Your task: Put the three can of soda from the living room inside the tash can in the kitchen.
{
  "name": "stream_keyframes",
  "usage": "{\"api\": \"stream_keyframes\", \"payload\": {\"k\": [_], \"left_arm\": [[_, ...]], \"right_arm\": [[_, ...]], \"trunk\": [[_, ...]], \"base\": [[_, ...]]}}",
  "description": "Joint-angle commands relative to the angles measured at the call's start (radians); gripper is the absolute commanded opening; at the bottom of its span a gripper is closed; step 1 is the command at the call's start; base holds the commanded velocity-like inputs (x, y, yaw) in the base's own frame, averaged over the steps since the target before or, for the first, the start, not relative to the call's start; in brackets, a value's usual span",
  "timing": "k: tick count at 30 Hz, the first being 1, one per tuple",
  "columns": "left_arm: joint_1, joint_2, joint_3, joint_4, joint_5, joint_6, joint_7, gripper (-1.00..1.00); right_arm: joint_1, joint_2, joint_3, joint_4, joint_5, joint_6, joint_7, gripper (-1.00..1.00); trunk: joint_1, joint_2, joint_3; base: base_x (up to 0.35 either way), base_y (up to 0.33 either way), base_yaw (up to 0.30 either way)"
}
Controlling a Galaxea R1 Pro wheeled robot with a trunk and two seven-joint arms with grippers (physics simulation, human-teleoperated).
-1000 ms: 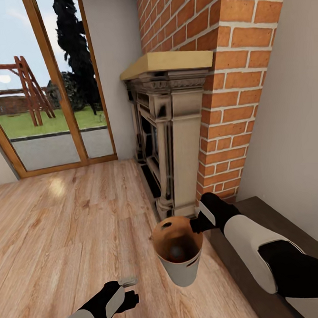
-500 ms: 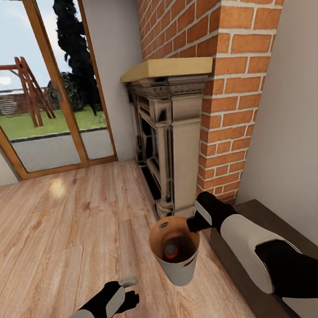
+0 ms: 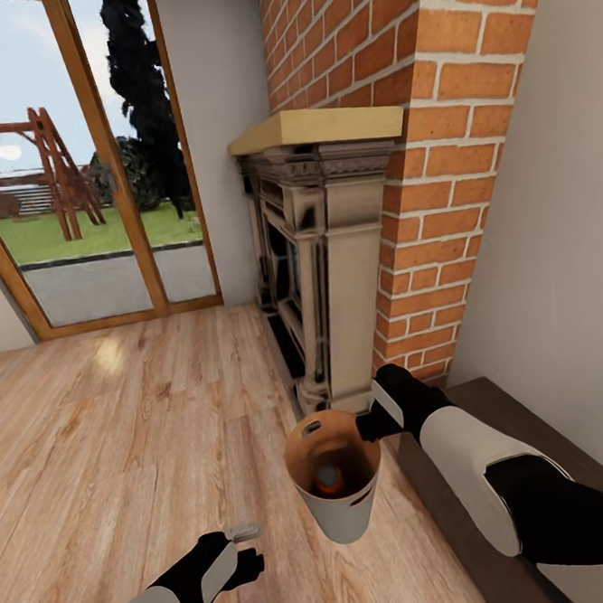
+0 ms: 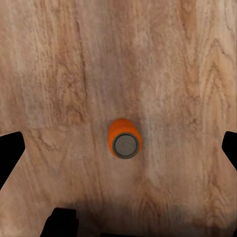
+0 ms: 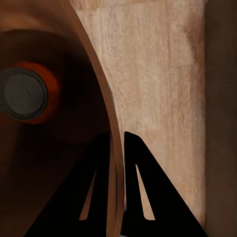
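Observation:
My right gripper [image 3: 373,423] is shut on the rim of the tash can [image 3: 340,507], a pale tapered bin with a glossy brown inside, and holds it above the wood floor. An orange can of soda [image 3: 328,478] lies inside it, silver top showing [image 5: 22,96]. In the right wrist view the two fingers [image 5: 140,192] straddle the bin's wall. My left gripper [image 3: 239,565] hangs low at the near left, open wide. Straight beneath it, a second orange can of soda [image 4: 125,140] stands upright on the floor between the spread fingers, untouched.
A red brick fireplace [image 3: 333,245] with a pale mantel rises right ahead. A dark low ledge [image 3: 490,395] runs along the right wall. Wood-framed glass doors [image 3: 83,174] stand at the far left. Light wood plank floor [image 3: 121,424] stretches out to the left.
The tash can has stayed at about the same height in my right gripper, and the orange can inside it has come into plain sight. My left arm has barely moved.

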Motion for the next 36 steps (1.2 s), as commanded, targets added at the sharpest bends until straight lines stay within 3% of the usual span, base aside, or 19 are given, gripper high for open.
{"api": "stream_keyframes", "payload": {"k": [1, 30, 36], "left_arm": [[0.0, 0.0, 0.0, 0.0, 0.0, 0.0, 0.0, 1.0], [0.0, 0.0, 0.0, 0.001, -0.001, -0.004, 0.001, 1.0], [0.0, -0.001, 0.0, 0.0, -0.001, -0.004, 0.0, 1.0]], "right_arm": [[0.0, 0.0, -0.004, 0.0, -0.018, 0.0, 0.005, -1.0], [-0.001, 0.0, -0.007, -0.003, -0.018, 0.0, 0.004, -1.0], [-0.03, 0.004, -0.014, 0.048, -0.022, 0.0, 0.005, -1.0]], "trunk": [[0.004, -0.007, -0.003], [0.115, -0.21, -0.094], [0.138, -0.252, -0.113]], "base": [[0.0, 0.0, 0.0], [0.0, 0.0, 0.0], [0.0, 0.0, 0.0]]}}
